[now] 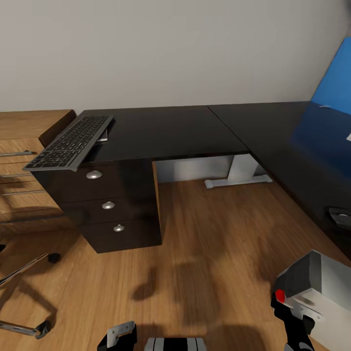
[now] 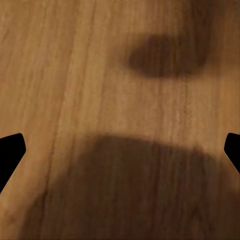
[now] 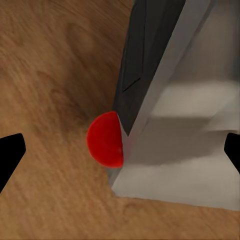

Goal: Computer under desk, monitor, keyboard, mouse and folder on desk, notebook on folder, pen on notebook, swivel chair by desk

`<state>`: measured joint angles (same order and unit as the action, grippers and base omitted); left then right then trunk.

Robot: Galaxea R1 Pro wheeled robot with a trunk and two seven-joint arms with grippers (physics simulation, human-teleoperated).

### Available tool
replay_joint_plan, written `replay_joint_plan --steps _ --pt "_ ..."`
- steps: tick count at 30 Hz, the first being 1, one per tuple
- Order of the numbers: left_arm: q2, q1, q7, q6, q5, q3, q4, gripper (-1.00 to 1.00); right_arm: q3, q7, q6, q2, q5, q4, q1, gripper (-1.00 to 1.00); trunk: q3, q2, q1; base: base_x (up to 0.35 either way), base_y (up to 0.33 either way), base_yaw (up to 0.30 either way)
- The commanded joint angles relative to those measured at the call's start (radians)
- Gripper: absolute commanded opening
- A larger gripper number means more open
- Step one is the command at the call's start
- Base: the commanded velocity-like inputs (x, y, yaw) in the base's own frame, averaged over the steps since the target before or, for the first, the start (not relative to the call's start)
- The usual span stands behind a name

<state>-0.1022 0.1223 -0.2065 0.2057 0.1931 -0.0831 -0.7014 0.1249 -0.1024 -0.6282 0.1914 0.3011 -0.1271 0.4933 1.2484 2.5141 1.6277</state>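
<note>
Head view: keyboard (image 1: pixel 70 142) overhanging desk (image 1: pixel 165 131) corner.

Light wood cabinet (image 1: pixel 29 146): at the left edge of the head view, just beside the black desk end, 3 long silver bar handles on its front.

Wood floor (image 1: pixel 204 243): warm plank boards, several dark soft shadows across them.

Wall (image 1: pixel 161 48): plain grey-white, behind the furniture.
</note>
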Motion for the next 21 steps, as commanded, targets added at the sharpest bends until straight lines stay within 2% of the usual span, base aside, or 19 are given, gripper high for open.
replay_joint_plan --steps 1,6,13,21 --pt "0.001 0.0 -0.007 0.004 0.009 -0.006 0.0 1.0 0.004 -0.002 -0.002 0.0 -0.005 0.0 0.001 1.0 0.001 0.0 0.0 0.018 0.0 0.0" --pt "0.002 0.0 -0.007 0.004 0.009 -0.006 0.0 1.0 0.004 -0.002 -0.002 0.0 -0.005 0.0 0.001 1.0 0.001 0.0 0.0 0.034 0.0 0.0" --pt "0.002 0.0 -0.006 0.004 0.009 -0.007 0.002 1.0 0.004 -0.002 -0.002 0.0 -0.005 0.0 0.001 1.0 0.001 0.0 0.0 0.185 0.0 0.0" --pt "0.002 0.0 -0.007 0.004 0.008 -0.007 0.002 1.0 0.004 -0.002 -0.002 0.0 -0.005 0.0 0.001 1.0 0.001 0.0 0.0 0.038 0.0 0.0"
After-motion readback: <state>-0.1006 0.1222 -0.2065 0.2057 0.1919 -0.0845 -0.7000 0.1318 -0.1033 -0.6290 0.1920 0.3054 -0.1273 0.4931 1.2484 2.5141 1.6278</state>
